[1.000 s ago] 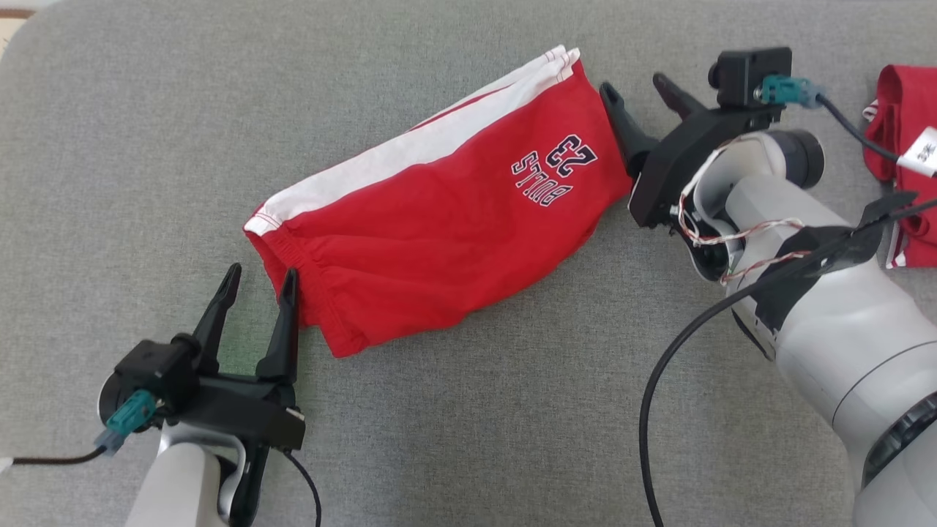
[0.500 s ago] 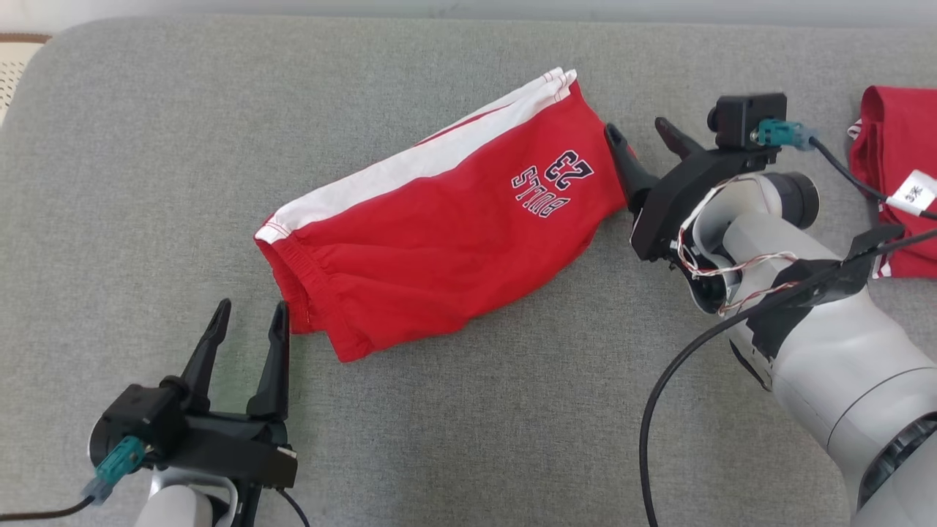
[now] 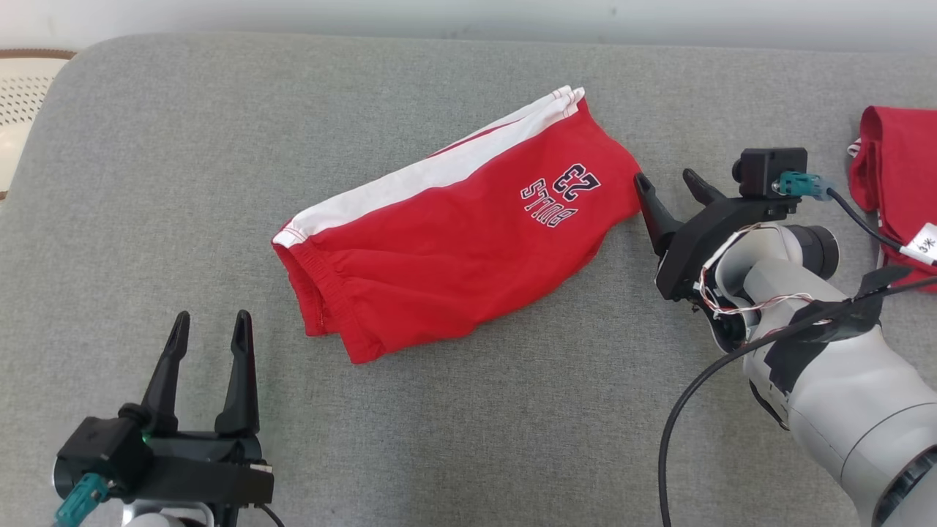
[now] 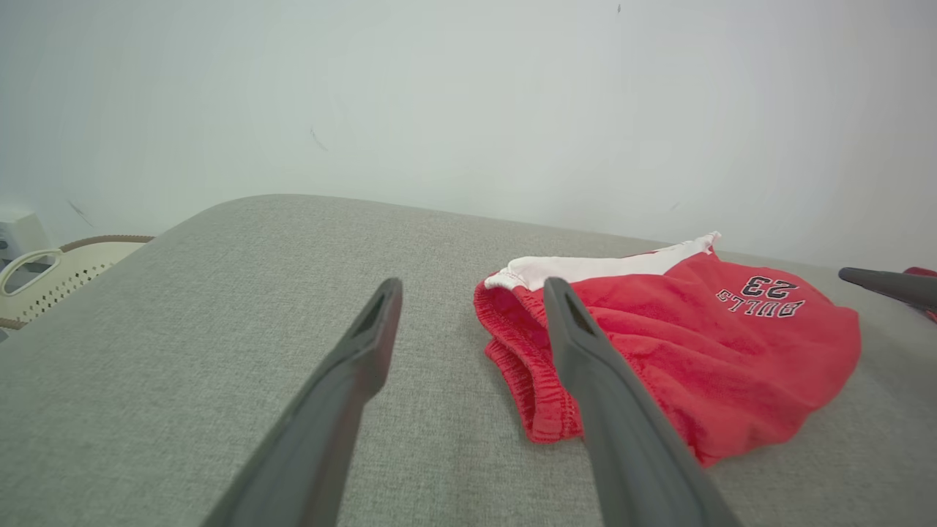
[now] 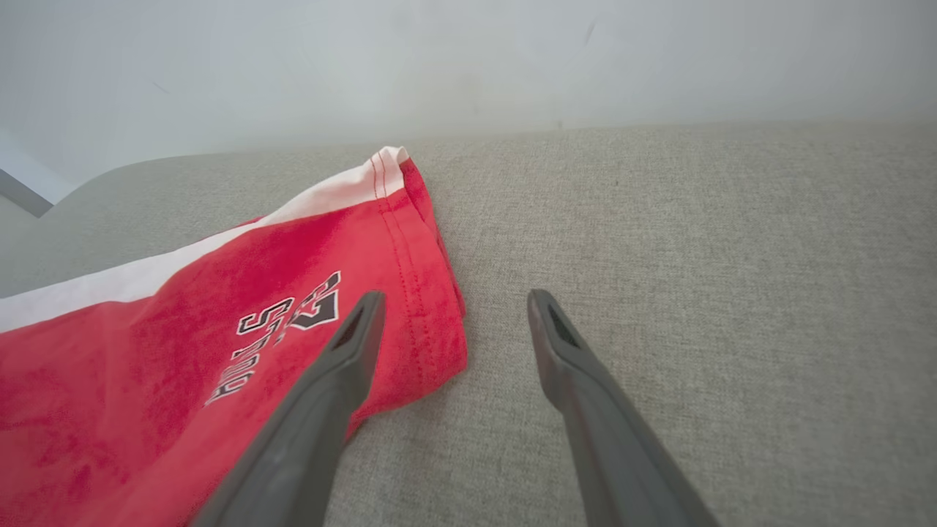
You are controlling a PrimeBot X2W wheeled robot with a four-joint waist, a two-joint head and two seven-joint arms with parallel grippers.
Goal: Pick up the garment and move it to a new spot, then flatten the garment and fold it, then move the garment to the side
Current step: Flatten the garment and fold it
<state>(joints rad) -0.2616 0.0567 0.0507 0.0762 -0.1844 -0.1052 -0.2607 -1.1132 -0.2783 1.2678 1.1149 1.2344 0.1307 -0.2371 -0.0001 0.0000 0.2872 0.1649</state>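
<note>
The garment (image 3: pixel 454 234) is a pair of red shorts with a white side stripe and a "BULLS 23" print. It lies folded and slanted in the middle of the grey cushion (image 3: pixel 476 424). My left gripper (image 3: pixel 211 322) stands open at the lower left, a short way from the elastic waistband, with nothing between its fingers. In the left wrist view the garment (image 4: pixel 695 344) lies to the right beyond my left gripper (image 4: pixel 472 289). My right gripper (image 3: pixel 663 179) is open just right of the leg hem. In the right wrist view its left finger overlaps the garment (image 5: pixel 183 344), and my right gripper (image 5: pixel 455 296) holds nothing.
A second red garment (image 3: pixel 900 197) with a white tag lies at the cushion's right edge, behind my right arm. A pale perforated basket (image 3: pixel 22 95) sits past the cushion's far left corner. A white wall runs behind the cushion. A black cable hangs from my right wrist.
The head camera has shifted. My left gripper has drawn back from the waistband toward the lower left. My right gripper has backed a little away from the leg hem. Both stayed open.
</note>
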